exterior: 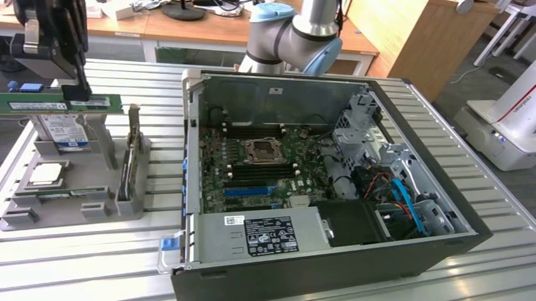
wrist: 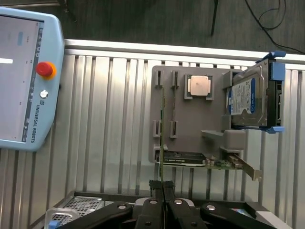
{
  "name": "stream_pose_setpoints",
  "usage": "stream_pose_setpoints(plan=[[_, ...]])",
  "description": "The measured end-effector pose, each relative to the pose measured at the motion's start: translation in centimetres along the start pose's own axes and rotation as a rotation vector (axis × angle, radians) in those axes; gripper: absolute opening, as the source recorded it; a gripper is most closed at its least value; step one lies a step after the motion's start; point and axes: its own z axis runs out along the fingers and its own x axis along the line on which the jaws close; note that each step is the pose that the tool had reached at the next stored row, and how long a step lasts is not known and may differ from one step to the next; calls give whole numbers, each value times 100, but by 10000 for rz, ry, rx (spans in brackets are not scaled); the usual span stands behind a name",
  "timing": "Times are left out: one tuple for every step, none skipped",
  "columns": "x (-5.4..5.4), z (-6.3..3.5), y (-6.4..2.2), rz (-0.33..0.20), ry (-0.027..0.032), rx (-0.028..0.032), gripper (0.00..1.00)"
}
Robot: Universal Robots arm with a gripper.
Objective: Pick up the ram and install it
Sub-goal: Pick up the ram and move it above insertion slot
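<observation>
The ram [exterior: 42, 104] is a slim green strip with a white sticker, held level above the grey parts holder [exterior: 96, 204] at the exterior view's left. My gripper [exterior: 76, 95] comes down from above and is shut on the strip's top edge. In the wrist view the ram [wrist: 163, 124] shows edge-on as a thin line running out from between the closed black fingertips [wrist: 156, 185] of the gripper [wrist: 163, 187]. The open computer case [exterior: 435, 188] lies to the right, its motherboard [exterior: 251, 179] exposed, with dark memory slots [exterior: 261, 169] beside the processor socket [exterior: 261, 150].
The holder [wrist: 190, 129] also carries a square silver processor [wrist: 199, 87], a hard drive [wrist: 250, 95] with a blue-white label and an expansion card [wrist: 200, 160]. A teach pendant [wrist: 24, 76] lies on the slatted table [wrist: 109, 119]. The arm's base [exterior: 293, 37] stands behind the case.
</observation>
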Motion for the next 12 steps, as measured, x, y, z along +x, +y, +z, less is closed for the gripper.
stream_pose_setpoints(plan=[[1, 0, -14, 0, -1, 0, 12], [1, -1, -29, 0, 0, 0, 12], [2, -2, -46, 0, 0, 0, 12], [3, -3, -64, 0, 0, 0, 12], [4, -3, -82, -1, 0, 0, 12], [4, -4, -98, 0, -1, 0, 12], [5, -5, -114, 1, -1, 0, 12], [6, -6, -132, 1, 0, -1, 12], [6, -6, -148, 1, 0, -1, 12], [7, -7, -164, 1, 0, -1, 12], [8, -8, -180, 1, 0, -2, 12], [8, -8, -195, 1, -1, -1, 12]])
